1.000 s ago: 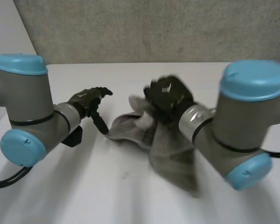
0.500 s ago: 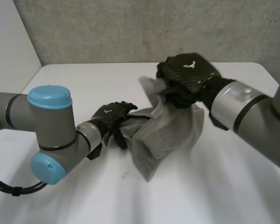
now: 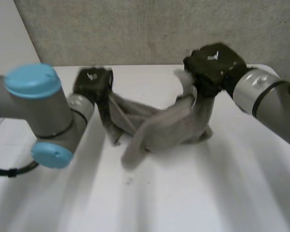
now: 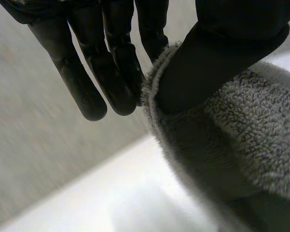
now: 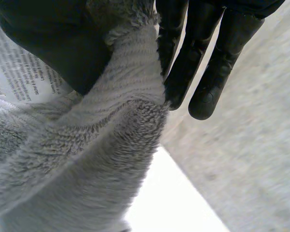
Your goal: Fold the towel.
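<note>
white table (image 3: 183, 193), pinched grey towel (image 3: 169, 128)

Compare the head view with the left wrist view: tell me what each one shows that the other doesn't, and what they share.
Head view: the right hand pinching one end of the towel, which sags between the two hands over the white table. Left wrist view: the left hand, thumb pressing the towel's edge against its fingers, the pile visible. Both: the left hand holding the towel, and the white table.
</note>
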`<state>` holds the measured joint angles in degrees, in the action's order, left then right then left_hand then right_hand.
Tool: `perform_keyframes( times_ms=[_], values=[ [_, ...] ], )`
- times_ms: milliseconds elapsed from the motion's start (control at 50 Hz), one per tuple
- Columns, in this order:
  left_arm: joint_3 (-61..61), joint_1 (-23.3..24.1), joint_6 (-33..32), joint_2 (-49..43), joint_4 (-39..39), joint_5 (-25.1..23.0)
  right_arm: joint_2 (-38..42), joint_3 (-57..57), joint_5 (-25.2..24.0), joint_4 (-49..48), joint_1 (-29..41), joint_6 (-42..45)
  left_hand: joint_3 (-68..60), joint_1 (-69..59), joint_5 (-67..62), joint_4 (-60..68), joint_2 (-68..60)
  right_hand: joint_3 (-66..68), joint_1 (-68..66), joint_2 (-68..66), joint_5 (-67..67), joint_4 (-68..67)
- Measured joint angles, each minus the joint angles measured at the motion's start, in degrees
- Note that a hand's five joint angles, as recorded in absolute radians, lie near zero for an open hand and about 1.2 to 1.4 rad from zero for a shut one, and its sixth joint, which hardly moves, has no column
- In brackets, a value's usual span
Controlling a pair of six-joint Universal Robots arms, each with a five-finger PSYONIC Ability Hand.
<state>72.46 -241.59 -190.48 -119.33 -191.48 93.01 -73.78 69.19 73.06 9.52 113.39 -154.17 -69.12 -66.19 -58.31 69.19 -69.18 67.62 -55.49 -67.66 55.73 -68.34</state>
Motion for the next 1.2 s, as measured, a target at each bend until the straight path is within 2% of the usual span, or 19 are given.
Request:
perform_keyframes(
  times_ms=[160, 320, 420, 520, 560, 580, 620, 660, 680, 740, 900, 980, 1000, 1020, 1060, 1080, 1200],
  values=[
    [2.9, 0.1, 0.2, 14.0, 1.8, -0.1, -1.8, -4.1, 3.7, -8.6, -4.7, -9.5, -0.4, -1.0, -0.7, 0.5, -0.5, 0.3, 0.0, 0.0, 0.0, 0.0],
    [11.9, 0.8, -0.1, 26.5, 3.9, -0.7, -3.2, -3.8, 4.1, -8.6, -11.6, -18.1, -0.5, -1.0, -0.9, 0.5, -0.5, 0.3, 0.0, 0.0, 0.0, 0.0],
    [15.5, 1.2, -0.2, 28.1, 3.7, -0.8, 2.4, -5.0, 3.6, -8.3, -12.9, -19.3, -0.5, -1.0, -0.9, 0.5, -0.5, 0.3, 0.0, 0.0, 0.1, 0.0],
    [17.0, 1.7, -0.3, 23.7, 3.3, -0.7, 9.6, -7.0, 3.6, -8.2, -13.2, -19.2, -0.5, -1.0, -0.9, 0.5, -0.5, 0.3, 0.0, 0.0, 0.1, 0.0],
    [17.1, 2.6, -0.4, 20.4, 3.2, -0.7, 13.3, -8.2, 3.8, -7.7, -13.1, -18.9, -0.5, -1.0, -0.9, 0.5, -0.5, -11.4, 10.7, 11.7, -11.0, 11.6],
    [17.0, 3.4, -0.4, 18.1, 3.2, -0.6, 15.3, -8.9, 4.1, -7.1, -13.1, -18.6, -0.5, -1.1, -0.9, 0.5, -0.5, -25.4, 24.2, 26.1, -23.1, 24.5],
    [16.7, 4.6, -0.5, 14.9, 3.2, -0.5, 17.6, -9.8, 4.5, -5.9, -13.1, -18.0, -0.5, -1.3, -0.9, 0.5, -0.5, -38.0, 35.4, 38.8, -35.7, 37.2],
    [16.2, 6.1, -0.6, 11.2, 3.3, -0.3, 19.5, -10.3, 5.1, -3.6, -12.9, -17.0, -0.5, -1.3, -0.9, 0.5, -0.5, -52.4, 42.9, 52.3, -50.0, 53.0],
    [16.2, 6.1, -0.6, 11.2, 3.3, -0.3, 19.5, -10.3, 5.1, -3.6, -12.9, -17.0, -0.5, -1.3, -0.9, 0.5, -0.5, -52.4, 42.9, 52.3, -50.0, 53.0],
    [15.4, 7.4, -0.7, 7.6, 3.4, -0.2, 19.4, -9.4, 5.9, -0.7, -12.7, -15.2, -0.5, -1.3, -0.9, 0.5, -0.5, -55.5, 43.2, 54.4, -52.0, 54.9],
    [13.6, 6.7, -0.7, 5.0, 3.6, -0.1, 8.2, 5.7, 4.5, 1.4, -12.2, -6.0, -0.5, -1.5, -1.0, 0.5, -0.5, -55.5, 43.2, 54.4, -52.1, 54.9],
    [12.9, 4.9, -0.7, 5.1, 3.6, -0.1, 2.7, 17.9, -0.4, -1.5, -9.9, 4.1, -0.5, -1.5, -1.0, 0.5, -0.5, -55.5, 43.2, 54.4, -52.2, 54.9],
    [12.9, 4.9, -0.7, 5.1, 3.6, -0.1, 2.7, 17.9, -0.4, -1.5, -9.9, 4.1, -0.5, -1.5, -1.0, 0.5, -0.5, -55.5, 43.2, 54.4, -52.2, 54.9],
    [12.7, 4.4, -0.7, 5.1, 3.6, -0.1, 1.3, 23.0, -3.1, -3.1, -7.9, 9.7, -0.5, -1.5, -1.0, 0.5, -0.5, -55.5, 43.2, 54.4, -52.2, 54.9],
    [12.7, 4.3, -0.7, 5.0, 3.6, -0.1, 1.1, 24.0, -3.7, -3.4, -7.5, 10.9, -0.5, -1.5, -1.0, 0.5, -0.5, -55.5, 43.2, 54.4, -52.2, 54.9],
    [12.6, 4.1, -0.7, 4.9, 3.6, -0.1, 0.6, 27.3, -5.7, -4.8, -5.8, 15.2, -0.5, -1.5, -1.0, 0.5, -0.5, -55.5, 43.2, 54.4, -52.2, 54.9],
    [12.7, 4.0, -0.7, 3.7, 3.6, -0.1, 1.0, 33.4, -9.0, -8.9, -2.7, 24.0, -0.5, -1.5, -1.0, 0.5, -0.5, -55.5, 43.2, 54.4, -52.2, 54.9]
  ],
)
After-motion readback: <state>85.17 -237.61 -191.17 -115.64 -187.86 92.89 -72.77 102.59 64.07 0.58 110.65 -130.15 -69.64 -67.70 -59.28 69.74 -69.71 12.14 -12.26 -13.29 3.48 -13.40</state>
